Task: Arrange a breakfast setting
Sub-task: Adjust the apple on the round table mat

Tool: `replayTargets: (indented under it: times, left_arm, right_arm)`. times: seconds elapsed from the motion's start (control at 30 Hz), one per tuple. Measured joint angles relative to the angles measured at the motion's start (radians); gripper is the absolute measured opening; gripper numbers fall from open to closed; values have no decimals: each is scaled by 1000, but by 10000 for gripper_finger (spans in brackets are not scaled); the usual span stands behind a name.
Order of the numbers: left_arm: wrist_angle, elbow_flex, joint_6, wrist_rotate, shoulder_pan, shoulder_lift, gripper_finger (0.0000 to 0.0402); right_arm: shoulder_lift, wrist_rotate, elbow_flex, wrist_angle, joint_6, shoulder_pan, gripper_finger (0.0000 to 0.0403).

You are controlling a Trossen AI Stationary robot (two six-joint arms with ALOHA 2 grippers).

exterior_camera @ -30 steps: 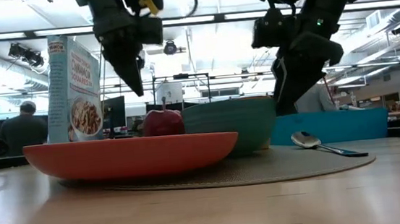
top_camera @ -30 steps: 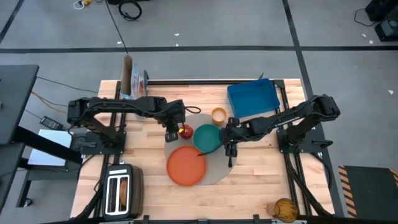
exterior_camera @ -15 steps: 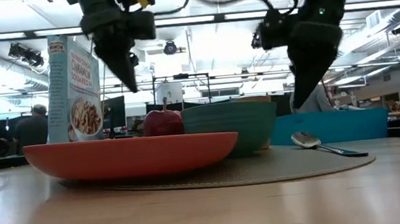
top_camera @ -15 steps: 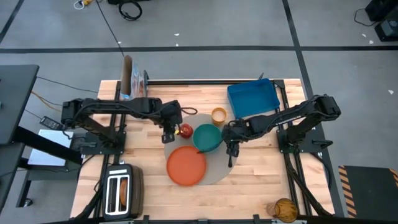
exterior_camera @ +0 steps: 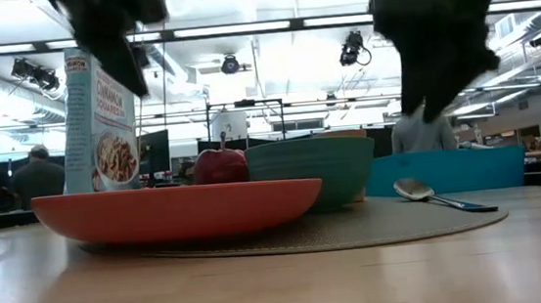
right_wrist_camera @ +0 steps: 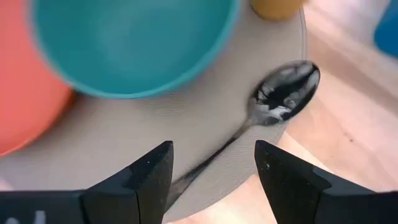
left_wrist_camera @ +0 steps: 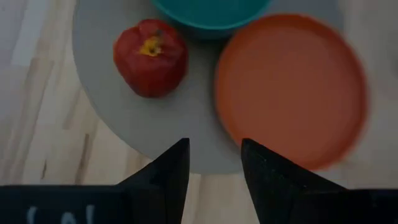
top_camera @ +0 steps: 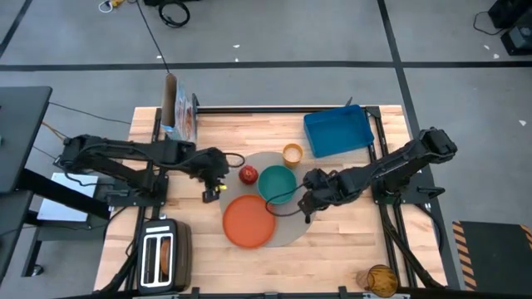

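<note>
Two dark arms reach over the wooden desk (top_camera: 349, 241) from opposite sides, and neither gripper holds anything; the left gripper (top_camera: 209, 192) hangs over bare wood just beside the mat's edge, its fingers (left_wrist_camera: 168, 171) parted with nothing between them; the right gripper (top_camera: 306, 207) hangs above the spoon at the mat's other side, its fingers (right_wrist_camera: 149, 171) likewise spread and empty.

On the desk lies the large round grey-beige mat (top_camera: 287, 228), and most of the setting sits on it; the orange plate (top_camera: 248, 221) rests on the part of the mat nearest the toaster side; the teal bowl (top_camera: 275, 183) stands just beside the plate, toward the desk's far edge; the red apple (top_camera: 248, 175) sits upright on the mat next to the bowl, stem up in the left wrist view; the metal spoon (right_wrist_camera: 283, 94) lies on the mat's rim beside the bowl, its bowl end reaching the mat's edge; the small yellow-orange cup (top_camera: 292, 154) stands at the mat's far rim, near the bowl.

Off the mat, a blue tray (top_camera: 337, 131) lies toward the far right corner; a cereal box (top_camera: 181, 114) stands upright at the far left; a silver toaster (top_camera: 162, 257) sits off the near left corner with a toast slice (top_camera: 165, 256) in one slot.
</note>
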Motion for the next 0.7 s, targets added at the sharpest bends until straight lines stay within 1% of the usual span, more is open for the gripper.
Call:
replayTargets:
  times: [0.1, 0.17, 0.27, 0.4, 0.5, 0.6, 0.7]
  left_arm:
    - [-52, 39, -93, 7, -76, -63, 153]
    - [-108, 68, -175, 25, -141, -94, 153]
    - [-137, 117, -338, 35, -265, -113, 153]
    - [-141, 178, -569, 40, -451, -114, 153]
    - [-140, 211, -728, 40, -573, -98, 153]
    - [-143, 212, -958, 39, -683, -99, 153]
    - [-141, 213, -1255, 61, -785, -92, 153]
  right_arm:
    - [0, 58, 81, -56, -45, 31, 233]
    - [0, 107, 138, -64, -115, 47, 233]
    - [0, 162, 203, -60, -229, 64, 233]
    - [-1, 211, 232, 14, -400, 72, 233]
    - [0, 216, 229, 100, -521, 68, 233]
    - [0, 206, 218, 155, -608, 56, 233]
    - [0, 204, 217, 173, -678, 44, 233]
